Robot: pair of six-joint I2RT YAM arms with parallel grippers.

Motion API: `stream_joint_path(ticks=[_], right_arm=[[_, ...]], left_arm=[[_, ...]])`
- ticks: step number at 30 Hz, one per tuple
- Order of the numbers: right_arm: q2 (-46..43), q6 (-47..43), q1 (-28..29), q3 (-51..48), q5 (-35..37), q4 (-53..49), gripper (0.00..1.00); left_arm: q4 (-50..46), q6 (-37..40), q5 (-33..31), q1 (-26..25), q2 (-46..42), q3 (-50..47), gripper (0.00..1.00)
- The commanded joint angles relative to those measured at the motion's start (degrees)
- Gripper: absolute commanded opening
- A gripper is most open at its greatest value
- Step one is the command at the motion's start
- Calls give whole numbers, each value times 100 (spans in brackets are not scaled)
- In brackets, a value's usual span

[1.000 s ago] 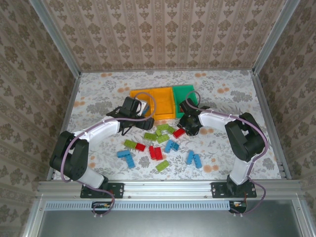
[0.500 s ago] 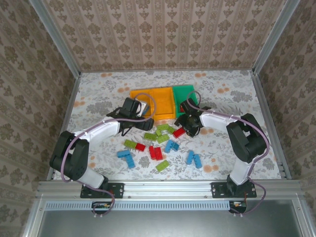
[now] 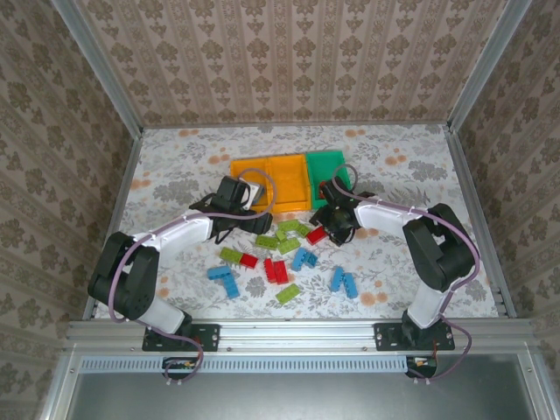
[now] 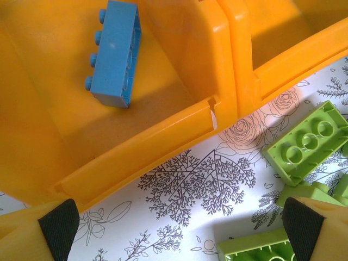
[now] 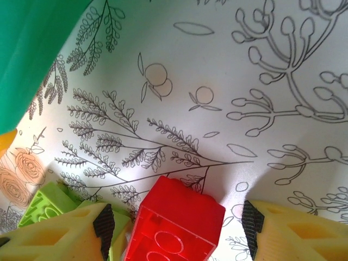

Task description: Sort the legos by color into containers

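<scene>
"What changed on the left?"
"The left jaws, spread and empty, have shifted slightly at the orange bin [image 4: 163, 136], where a blue brick [image 4: 115, 51] lies inside."
"And the right?"
"The right jaws have edged in, spread around a red brick [image 5: 179, 209] on the table [image 5: 272, 109]. Red probably goes next."

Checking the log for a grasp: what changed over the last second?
Little. The right gripper shifted slightly, its arm's elbow swinging outward; it straddles the red lego, open, nothing lifted. The left gripper drifted a touch back from the orange bin, open and empty. The loose legos and the green bin stayed put.
</scene>
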Motion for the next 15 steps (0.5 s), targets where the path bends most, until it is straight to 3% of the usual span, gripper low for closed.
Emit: stream_joint_path(ticks=[1,15], right_arm=[[169,174,90,62,-229,-159,62],[174,-41,-42,-45,-7,-221,37]], left_arm=[[88,57,-3,-16,-139,-108,100],[82,63,-48,-16,-181,-168,100]])
